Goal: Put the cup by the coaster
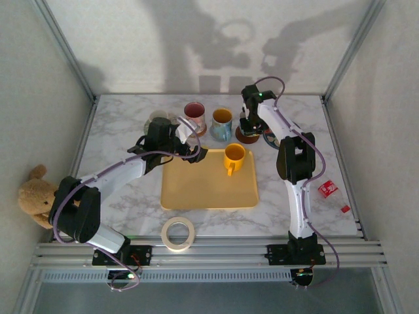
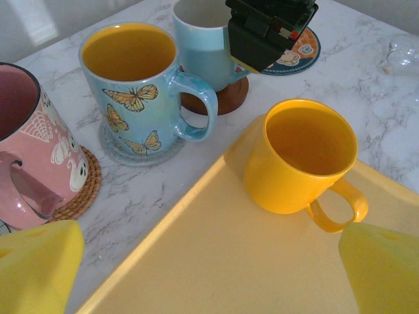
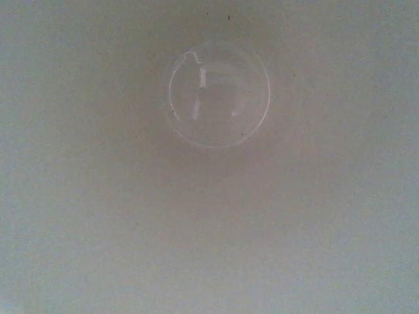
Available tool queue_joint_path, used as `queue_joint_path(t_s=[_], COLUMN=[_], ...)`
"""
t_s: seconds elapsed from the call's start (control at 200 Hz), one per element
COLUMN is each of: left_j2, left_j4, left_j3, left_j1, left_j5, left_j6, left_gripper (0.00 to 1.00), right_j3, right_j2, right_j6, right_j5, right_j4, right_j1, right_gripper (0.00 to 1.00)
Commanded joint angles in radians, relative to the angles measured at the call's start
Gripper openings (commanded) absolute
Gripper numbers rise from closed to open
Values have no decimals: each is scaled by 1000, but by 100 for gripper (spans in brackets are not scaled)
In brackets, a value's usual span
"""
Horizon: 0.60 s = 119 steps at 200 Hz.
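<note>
**Right tool pinches the blue cup on its coaster**

At the far side of the marble tabletop (image 1: 118, 134), the right tool (image 1: 251, 124) is closed down narrow on the rim of the light-blue cup (image 2: 200, 52). Its black body (image 2: 268, 29) sits at the cup's right edge. The cup stands upright on a brown coaster (image 2: 226, 103), and a patterned coaster (image 2: 300, 53) lies just to the right of it. The right wrist camera looks straight down into the cup's pale inside.

The left tool (image 1: 192, 152) hangs at the far left corner of the yellow tray (image 2: 196, 229), spread wide and holding nothing, its yellow pads (image 2: 36, 265) well apart. A yellow mug (image 2: 298, 157) stands on the tray. Just beyond the tray's edge stand a butterfly mug (image 2: 131, 91) and a pink mug (image 2: 33, 150), each on its own mat
</note>
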Motion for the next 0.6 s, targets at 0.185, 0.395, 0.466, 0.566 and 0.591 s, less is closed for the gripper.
queue_joint_path(t_s=[0.185,0.395,0.466,0.566,0.591], left_j2=[23,26,25,24,23], left_j4=[-11,-15,-17,-21,-23], left_j3=[38,52,55,54,54], left_j1=[-5,-11,-11,-13,-14], left_j5=[15,12,10,6,5], left_j6=[8,12,12,14,13], left_gripper=[100,100,100,100,100], right_j3=[7,-3,-2,-4,-5], right_j2=[2,1,-2,-5,-5], right_j6=[-3,-3,-3,-3,-3], right_j5=[1,-1,-2,-2,-2], right_j4=[-13,-16,-17,-18,-20], right_j1=[-5,-5,-5,-5,-5], right_gripper=[0,0,1,2,2])
